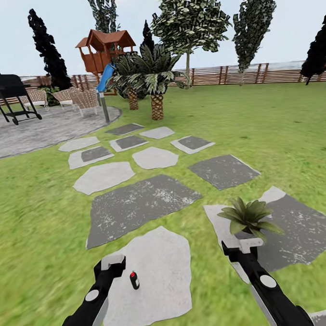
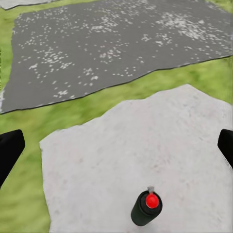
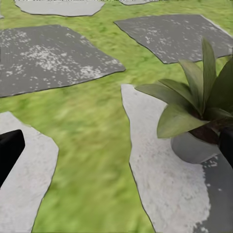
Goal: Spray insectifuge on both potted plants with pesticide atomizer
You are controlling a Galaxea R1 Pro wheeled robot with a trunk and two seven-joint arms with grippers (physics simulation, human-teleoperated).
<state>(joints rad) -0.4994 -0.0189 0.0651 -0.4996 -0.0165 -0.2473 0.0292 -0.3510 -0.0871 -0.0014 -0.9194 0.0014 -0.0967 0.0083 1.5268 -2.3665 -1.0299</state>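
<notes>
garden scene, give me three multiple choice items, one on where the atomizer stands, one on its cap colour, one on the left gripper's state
1. Where does the atomizer stand?
A. on a pale stepping stone
B. on the grass
C. on the patio

2. What colour is its cap?
A. blue
B. red
C. yellow

3. How is the left gripper?
A. shut on the atomizer
B. shut on a leaf
C. open, holding nothing

Key: 1 A, the bottle stands upright on the pale stone near the left gripper. 2 B, the left wrist view shows a red top on the dark bottle. 3 C, its fingers sit wide apart at that view's edges, the bottle untouched.
</notes>
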